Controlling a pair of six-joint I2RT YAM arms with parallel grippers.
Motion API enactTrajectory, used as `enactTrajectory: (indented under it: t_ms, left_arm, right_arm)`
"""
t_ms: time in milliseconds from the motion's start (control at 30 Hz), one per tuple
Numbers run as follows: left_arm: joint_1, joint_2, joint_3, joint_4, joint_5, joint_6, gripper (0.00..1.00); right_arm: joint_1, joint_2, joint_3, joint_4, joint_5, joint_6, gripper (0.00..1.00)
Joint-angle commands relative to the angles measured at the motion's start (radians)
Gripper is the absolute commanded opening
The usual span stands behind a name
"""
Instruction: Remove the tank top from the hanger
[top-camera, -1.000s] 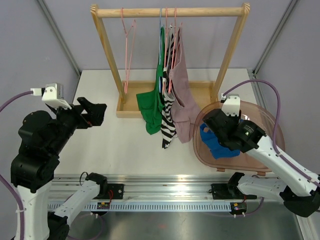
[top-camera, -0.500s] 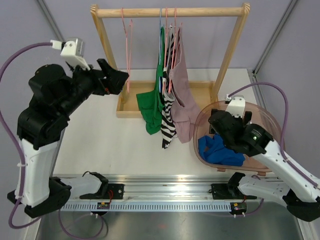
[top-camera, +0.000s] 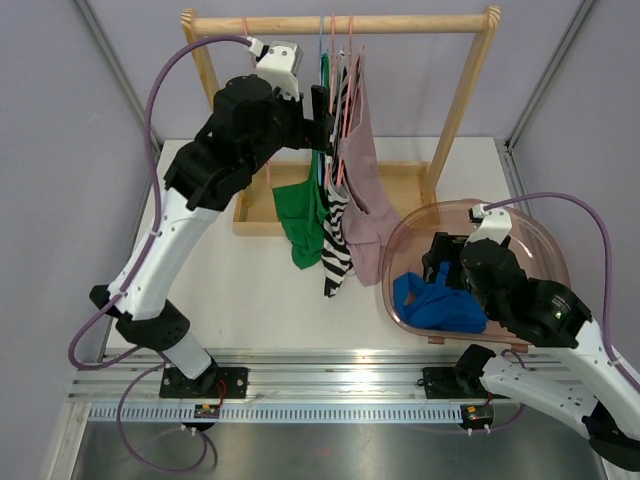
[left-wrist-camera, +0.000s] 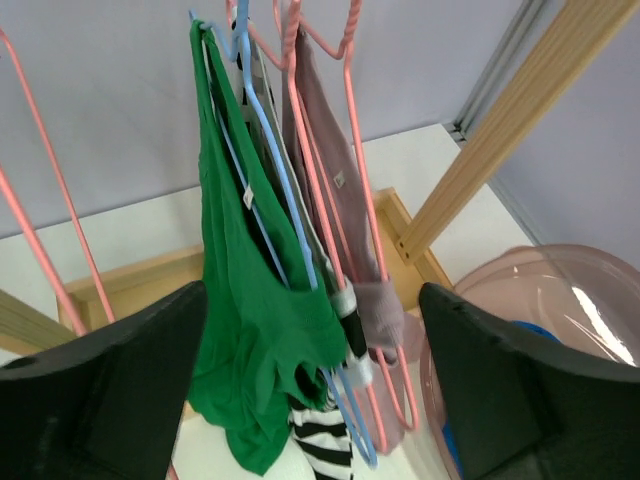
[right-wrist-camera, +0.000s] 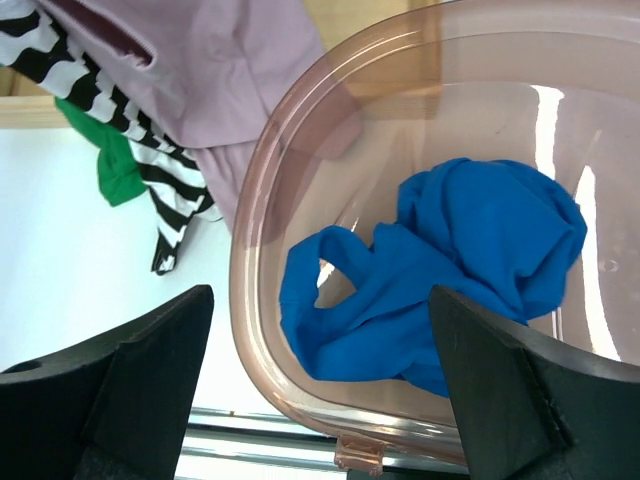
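Note:
Three tank tops hang from the wooden rail (top-camera: 420, 22): a green one (top-camera: 300, 215) on a blue hanger (left-wrist-camera: 265, 160), a black-and-white striped one (top-camera: 337, 250), and a mauve one (top-camera: 365, 190) on a pink hanger (left-wrist-camera: 325, 190). My left gripper (top-camera: 322, 118) is raised to the rail, just left of the green top's upper part. It is open, and the green tank top (left-wrist-camera: 250, 330) hangs ahead between its fingers, untouched. My right gripper (top-camera: 445, 262) hovers open over the bin, holding nothing.
A translucent pink bin (top-camera: 540, 250) at the right holds a crumpled blue garment (right-wrist-camera: 470, 250). An empty pink hanger (left-wrist-camera: 40, 230) hangs left of the green top. The rack's wooden posts (left-wrist-camera: 490, 140) and base tray (top-camera: 400, 185) stand behind the clothes.
My left arm swung up from the table's left side to the rail beside the green top. My right gripper opened and drew back above the blue garment in the bin.

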Motion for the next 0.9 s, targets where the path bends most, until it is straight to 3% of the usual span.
enactTrajectory:
  t_ms: [0, 233, 267, 700, 867]
  left_arm:
    - [-0.001, 0.044, 0.072, 0.119, -0.088, 0.067, 0.85]
    - [0.002, 0.152, 0.136, 0.125, -0.139, 0.095, 0.66]
    - [0.004, 0.164, 0.135, 0.127, -0.156, 0.095, 0.6]
    - [0.056, 0.205, 0.098, 0.142, -0.135, 0.076, 0.4]
    - [0.07, 0.228, 0.102, 0.147, -0.095, 0.082, 0.39]
  right_arm:
    - [-0.004, -0.014, -0.018, 0.065, -0.087, -0.02, 0.95]
    - [-0.004, -0.023, -0.049, 0.081, -0.133, -0.028, 0.93]
    - [-0.004, -0.021, -0.051, 0.087, -0.139, -0.031, 0.93]
    - [-0.002, 0.006, -0.078, 0.133, -0.178, -0.047, 0.91]
    - [-0.004, 0.016, -0.08, 0.137, -0.181, -0.05, 0.91]
